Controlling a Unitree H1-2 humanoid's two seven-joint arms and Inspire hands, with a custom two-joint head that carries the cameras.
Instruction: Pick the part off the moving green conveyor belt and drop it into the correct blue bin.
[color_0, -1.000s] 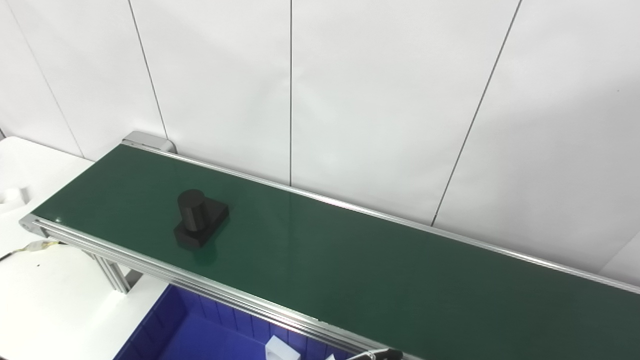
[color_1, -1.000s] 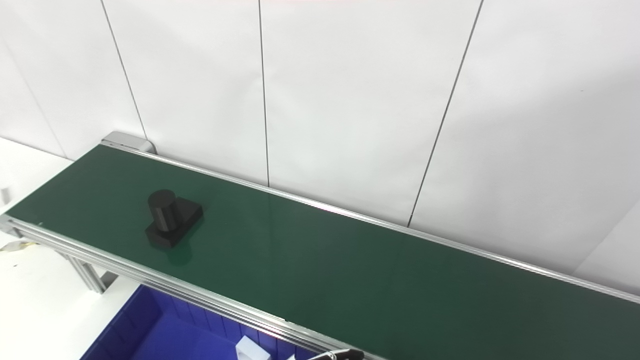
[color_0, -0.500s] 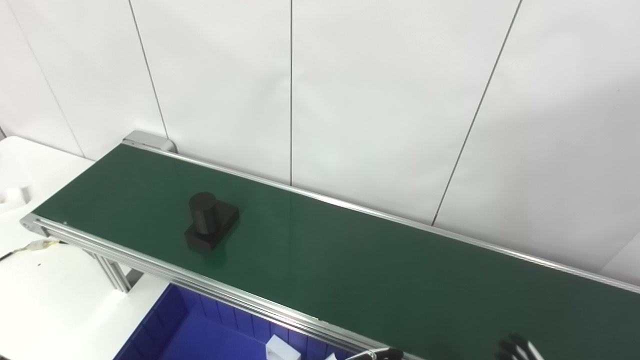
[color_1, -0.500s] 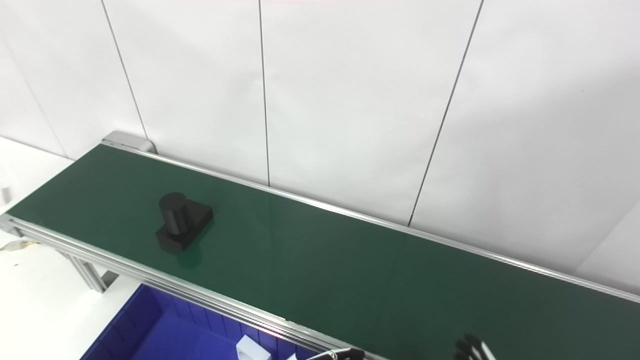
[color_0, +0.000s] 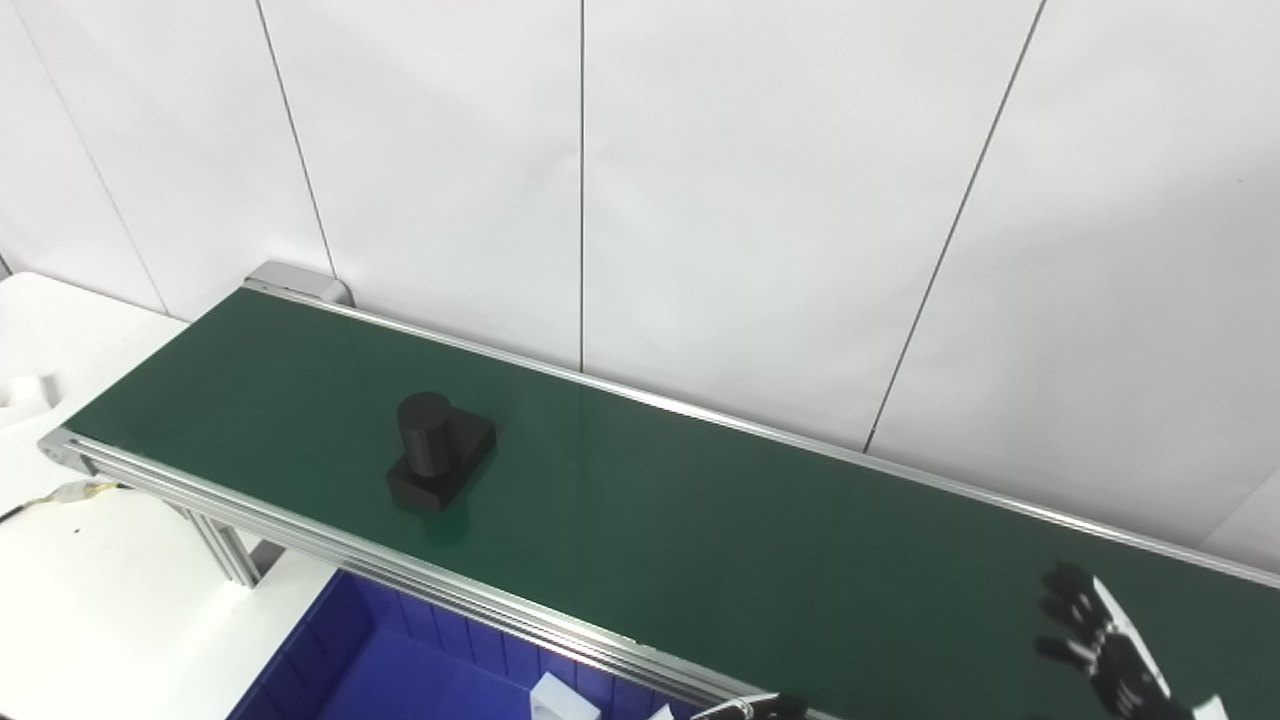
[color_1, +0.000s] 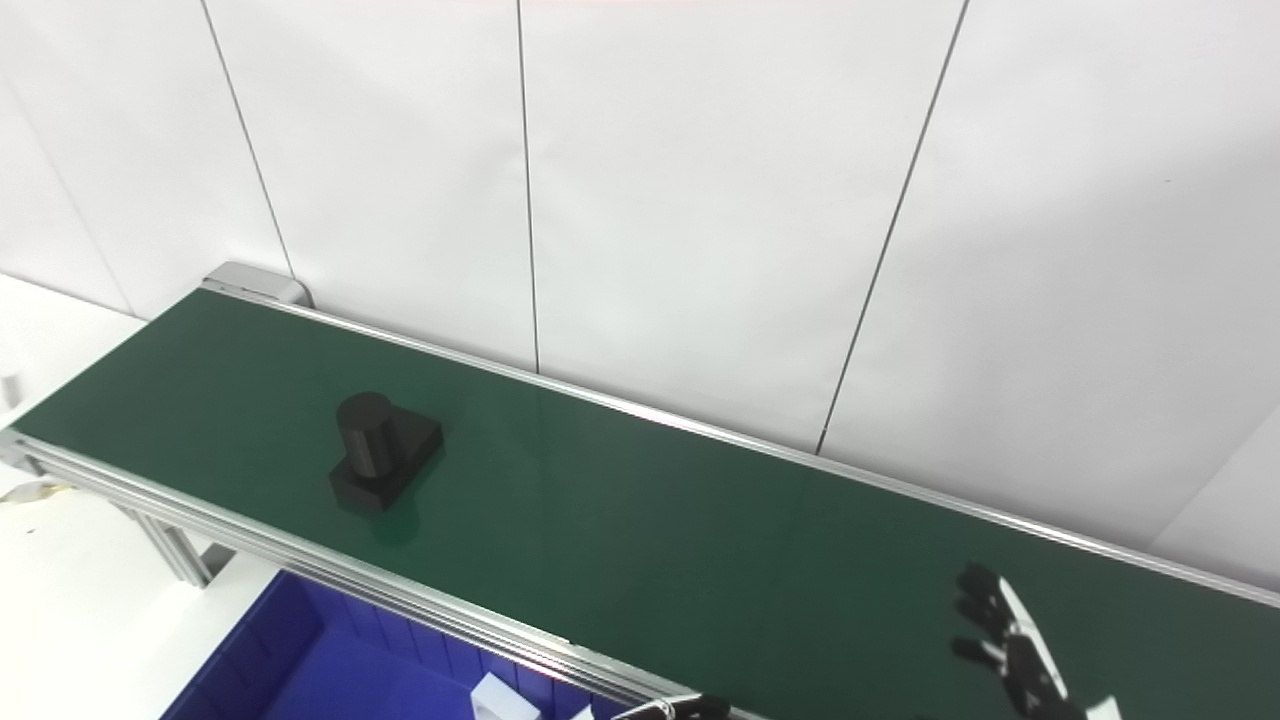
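Observation:
A black part (color_0: 438, 452), a short cylinder standing on a square base, rides to the right on the left part of the green conveyor belt (color_0: 720, 530). My right hand (color_0: 1100, 640) is open with its fingers spread, low at the right over the belt's near side, far from the part. It also shows in the right eye view (color_1: 1008, 642). It holds nothing. Only a small dark tip (color_0: 765, 707) shows at the bottom edge in the middle, where my left hand may be. I cannot tell its state.
A blue bin (color_0: 330, 650) sits below the belt's near rail at the bottom left, with a white part (color_0: 562, 697) in it. A white table (color_0: 90, 590) lies to the left. A white panel wall stands right behind the belt.
The black part has ridden to the right along the belt. My right hand has come up into view at the bottom right, fingers spread. The dark tip at the bottom edge has not moved.

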